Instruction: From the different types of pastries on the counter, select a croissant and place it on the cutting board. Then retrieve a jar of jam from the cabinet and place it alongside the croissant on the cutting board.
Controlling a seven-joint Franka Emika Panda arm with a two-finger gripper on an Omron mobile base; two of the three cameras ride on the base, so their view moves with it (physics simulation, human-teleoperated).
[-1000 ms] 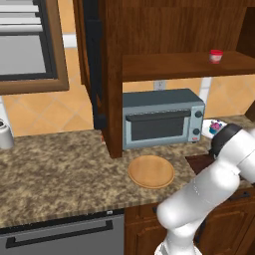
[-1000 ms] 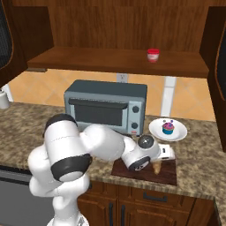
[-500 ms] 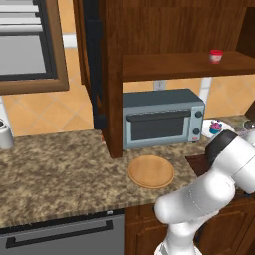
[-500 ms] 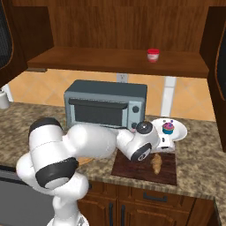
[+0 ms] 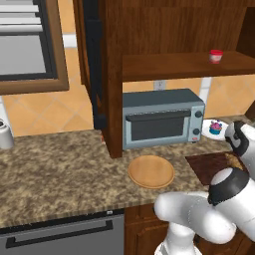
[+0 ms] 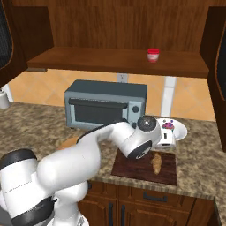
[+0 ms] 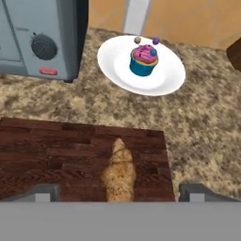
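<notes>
Now that the arm has swung right and lifted clear, the croissant (image 7: 119,175) lies loose at lower centre on the cutting board (image 7: 42,155), gripper (image 7: 119,192) spread wide and empty above it; jam is next. Right base view shows the jam jar (image 6: 152,55) on the cabinet shelf (image 6: 88,62); hand view shows the cupcake (image 7: 144,60) on its white plate (image 7: 113,66).

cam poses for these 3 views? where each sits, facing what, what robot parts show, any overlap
Left base view: behind-left, facing the toaster oven; white arm lower right.
Right base view: behind-right, same counter; arm from lower left.
Hand view: above, looking down on the croissant lying on the cutting board; gripper tips at the bottom.
Shared by all: cupcake.
</notes>
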